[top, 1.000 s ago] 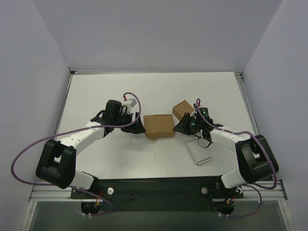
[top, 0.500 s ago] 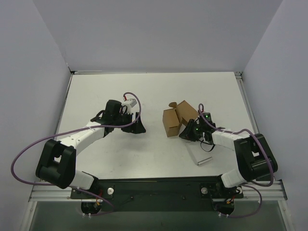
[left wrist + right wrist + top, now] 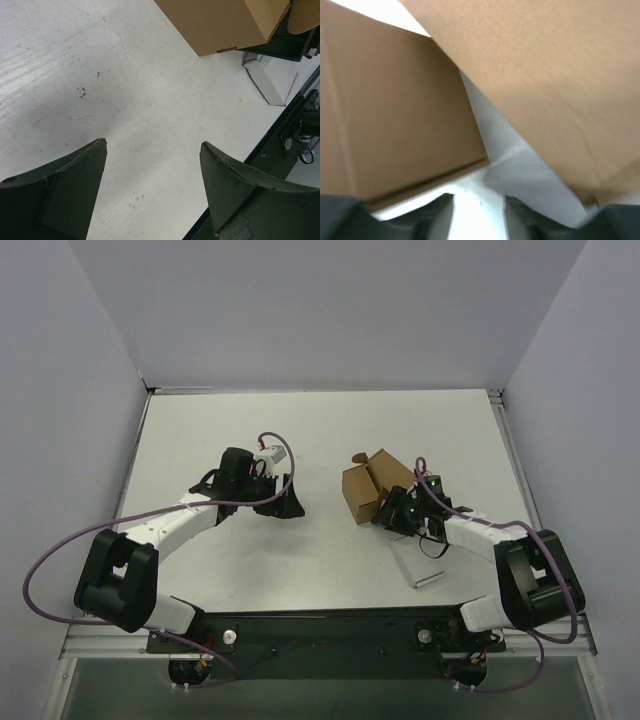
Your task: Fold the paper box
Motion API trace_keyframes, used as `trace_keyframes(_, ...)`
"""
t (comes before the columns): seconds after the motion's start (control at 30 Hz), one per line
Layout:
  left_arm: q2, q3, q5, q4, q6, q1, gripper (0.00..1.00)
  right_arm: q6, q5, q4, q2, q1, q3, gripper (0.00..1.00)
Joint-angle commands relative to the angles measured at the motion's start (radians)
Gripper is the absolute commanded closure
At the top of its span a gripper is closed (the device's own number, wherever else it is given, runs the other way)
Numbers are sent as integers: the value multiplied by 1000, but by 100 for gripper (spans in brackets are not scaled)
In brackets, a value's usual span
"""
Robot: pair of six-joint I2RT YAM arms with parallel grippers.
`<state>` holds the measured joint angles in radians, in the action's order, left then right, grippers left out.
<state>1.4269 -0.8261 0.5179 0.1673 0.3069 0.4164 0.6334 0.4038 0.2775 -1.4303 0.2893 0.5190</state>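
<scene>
The paper box (image 3: 366,486) is a small brown carton standing on the table right of centre, with an open flap (image 3: 388,466) at its far left. It also shows in the left wrist view (image 3: 220,22), and its side fills the right wrist view (image 3: 395,115) with a flap (image 3: 545,75) overhead. My right gripper (image 3: 393,513) is low at the box's near right side. Its fingers (image 3: 432,220) are apart with only white table between them. My left gripper (image 3: 287,503) is open and empty over bare table (image 3: 153,143), well left of the box.
A small white-grey slab (image 3: 419,564) lies on the table beside the right forearm, near the front edge; it also shows in the left wrist view (image 3: 265,80). The black base rail (image 3: 320,625) runs along the front. White walls close in the back and sides.
The box moved right from the table's centre and turned from lying long-side-on to a compact upright carton beside the right gripper. The right gripper drew back slightly. The left arm stayed still.
</scene>
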Motion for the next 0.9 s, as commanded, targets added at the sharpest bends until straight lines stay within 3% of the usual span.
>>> trace_keyframes(0.0, -42, -8, -1, -29, -17, 2, 15, -49, -71, -122, 161, 13, -46, 43)
trace_keyframes(0.23, -57, -11, -18, -17, -25, 2, 15, -116, -221, -372, 523, 77, -12, 33)
trace_keyframes(0.37, -59, -13, -12, -15, -23, 4, 15, -182, -278, -484, 576, 117, 126, 27)
trace_keyframes(0.57, -68, -13, -15, -14, -26, 4, 17, -284, -316, -577, 401, 171, 350, 21)
trace_keyframes(0.87, -62, -18, -19, -5, -31, 4, 18, -394, -473, -578, 136, 231, 549, 23)
